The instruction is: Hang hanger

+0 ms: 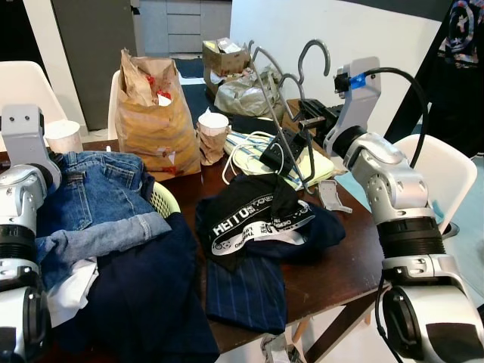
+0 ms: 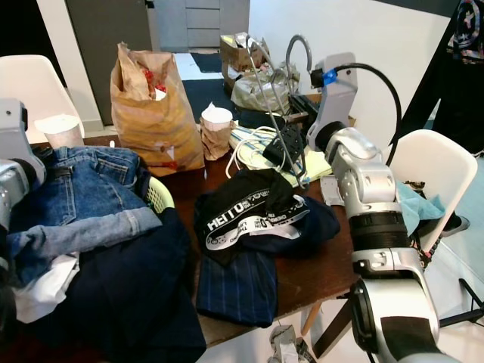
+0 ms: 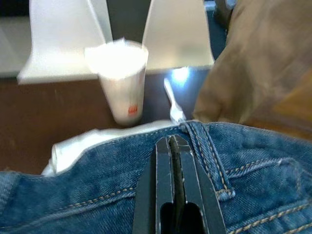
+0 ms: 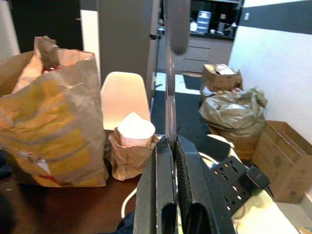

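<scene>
Careful: your right gripper [image 4: 168,146] is clamped on the wire hanger [image 1: 281,113], held up over the cluttered table [image 1: 333,265]. Swing too low and its lower corner may snag the cables [image 1: 249,151]. Your left gripper [image 3: 174,146] is moving, closed, over the jeans [image 1: 94,189].

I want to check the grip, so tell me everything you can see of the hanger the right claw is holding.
The hanger looks like thin grey metal wire, just one hanger: one curved hook shows at the top, above the table. Its long thin bars slant down toward the dark clothes with white lettering. The right claw is shut on a bar, lifting it; the lower ends reach the clutter by the yellow pad.
</scene>
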